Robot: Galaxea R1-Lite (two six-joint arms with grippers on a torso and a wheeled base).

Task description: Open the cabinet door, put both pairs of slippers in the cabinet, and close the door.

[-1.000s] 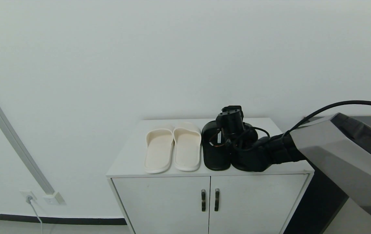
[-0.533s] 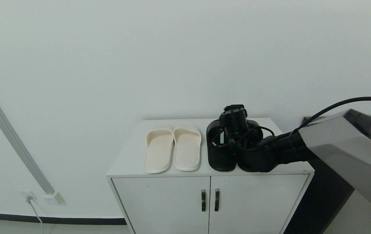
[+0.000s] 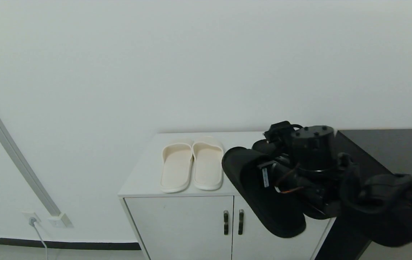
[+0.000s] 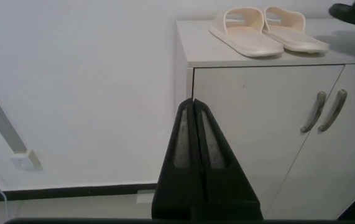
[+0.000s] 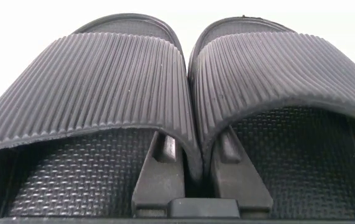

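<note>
A pair of black slippers [image 3: 263,191] hangs tilted in the air in front of the white cabinet's [image 3: 144,173] right side. My right gripper [image 5: 193,171] is shut on the two inner strap edges of the black slippers [image 5: 127,81], pinching them together. A pair of cream slippers [image 3: 191,164] lies side by side on the cabinet top, left of the middle. Both cabinet doors are closed, their dark handles [image 3: 233,221] meeting at the centre. My left gripper [image 4: 194,134] is shut on nothing, low and to the left of the cabinet [image 4: 252,118], facing its side and front.
A white wall stands behind the cabinet. A grey conduit [image 3: 11,151] slants down the wall at left to a socket [image 3: 31,218] with a cable. A dark surface [image 3: 390,144] adjoins the cabinet on the right.
My right arm has lifted the black slippers off the cabinet top and brought them forward, right and up, tilted, in front of the right door. The cream slippers have not moved.
</note>
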